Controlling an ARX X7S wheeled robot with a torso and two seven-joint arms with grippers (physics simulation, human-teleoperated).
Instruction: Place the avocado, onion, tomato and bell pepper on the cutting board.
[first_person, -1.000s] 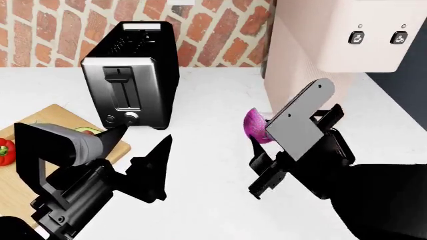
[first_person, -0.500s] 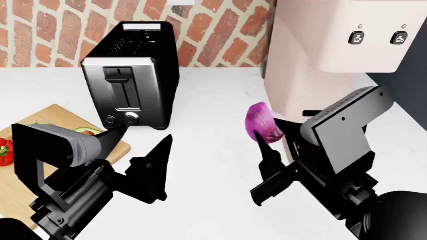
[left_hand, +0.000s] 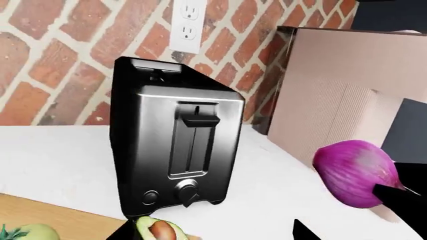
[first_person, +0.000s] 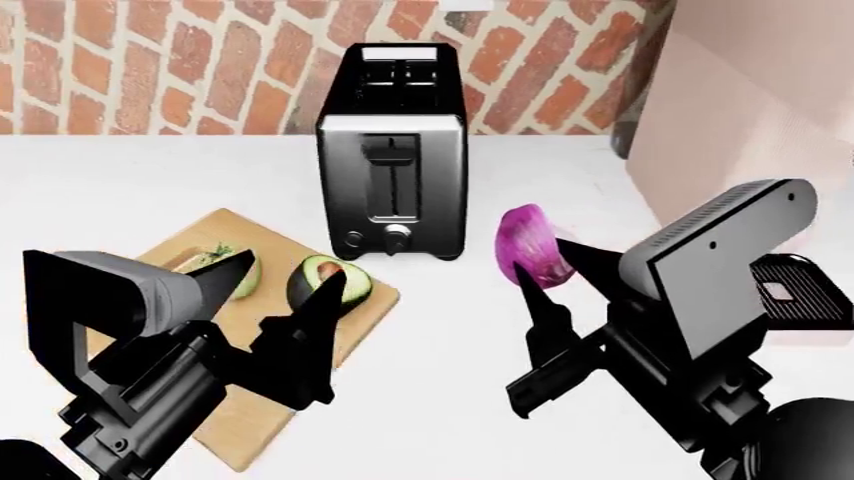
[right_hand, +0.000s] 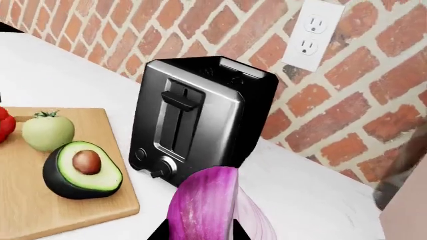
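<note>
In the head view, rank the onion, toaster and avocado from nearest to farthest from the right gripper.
1. Onion: held between the right gripper's fingertips.
2. Toaster: behind and to the left, by the brick wall.
3. Avocado: farther left, on the cutting board.

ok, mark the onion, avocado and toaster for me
onion (first_person: 529, 243), head view, purple outer skin
avocado (right_hand: 84, 169), right wrist view, pale flesh beside the pit
toaster (first_person: 392, 172), head view, front face by the lever slot
</note>
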